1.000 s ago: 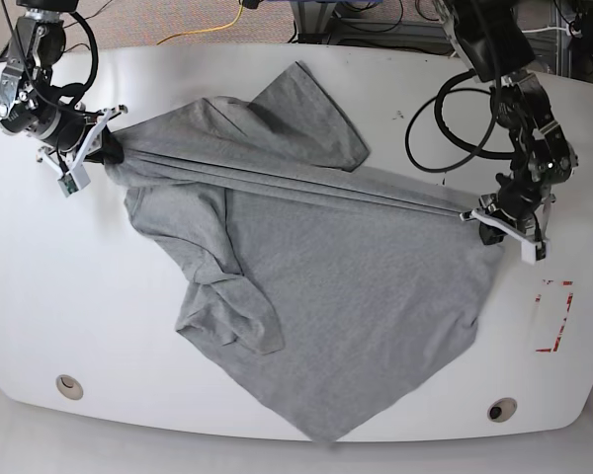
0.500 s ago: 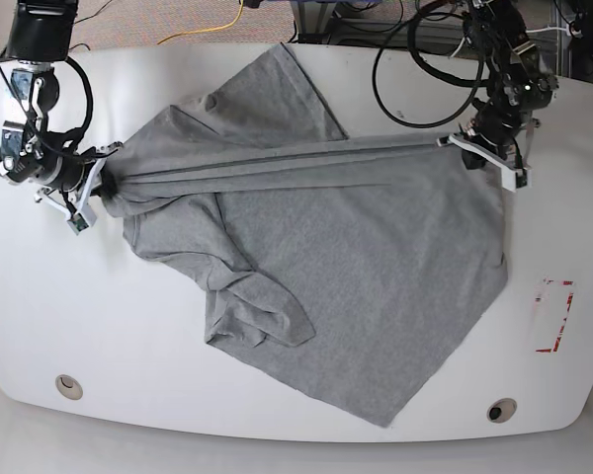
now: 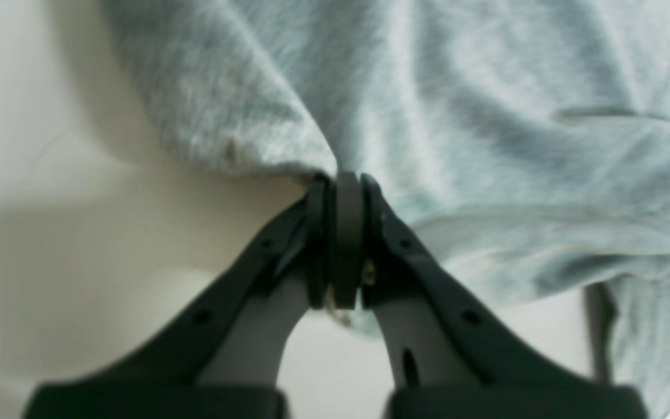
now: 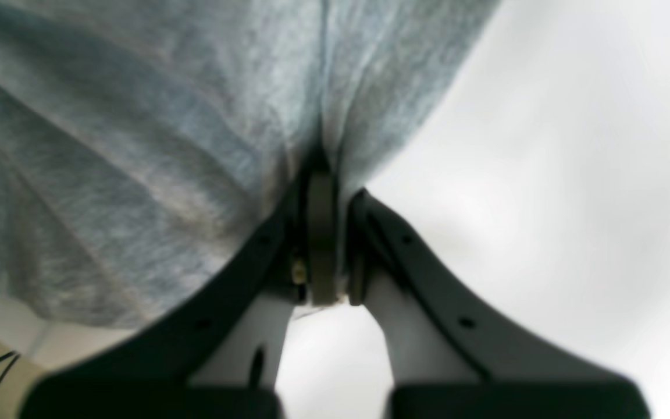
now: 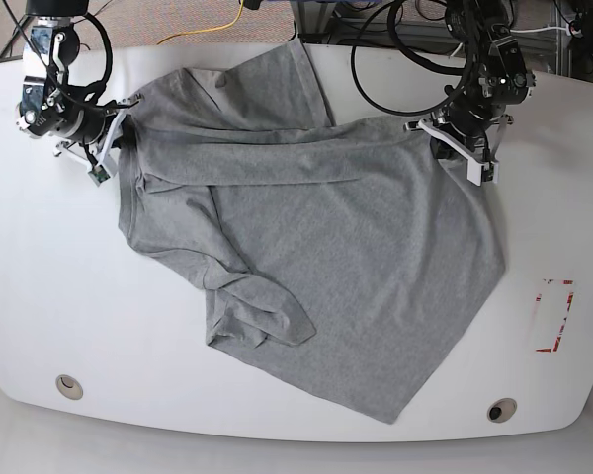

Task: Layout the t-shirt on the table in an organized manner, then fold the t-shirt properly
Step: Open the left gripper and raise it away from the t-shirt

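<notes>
Grey fabric of the t-shirt (image 5: 316, 257) is spread across most of the table (image 5: 59, 296) in the base view, in a rough diamond with one corner pointing toward the near edge. At the far left of that view, the right gripper (image 5: 114, 138) is seen clamped on a bunched corner of the shirt near the table's far-left corner; in the right wrist view the jaws of the right gripper (image 4: 323, 186) are pressed together with cloth pinched between them, and the t-shirt (image 4: 166, 145) fans away from the pinch in radiating creases. Just right of that grip, a sleeve or flap is laid toward the far edge of the table. Lower down and left of centre, a crumpled fold (image 5: 262, 316) of the shirt is doubled over itself on top of the rest. A shallow crease is seen running across the upper body of the shirt between the two grips. Further right, the left gripper (image 5: 440, 143) is closed on the shirt's upper right corner; in the left wrist view the left gripper (image 3: 344, 186) is shown nipping a gathered edge of the t-shirt (image 3: 457, 116) just above the white tabletop. At the right edge of the table a red tape outline (image 5: 555, 316) is visible, well clear of the cloth, and two round grommets (image 5: 69, 385) are set near the front edge.
</notes>
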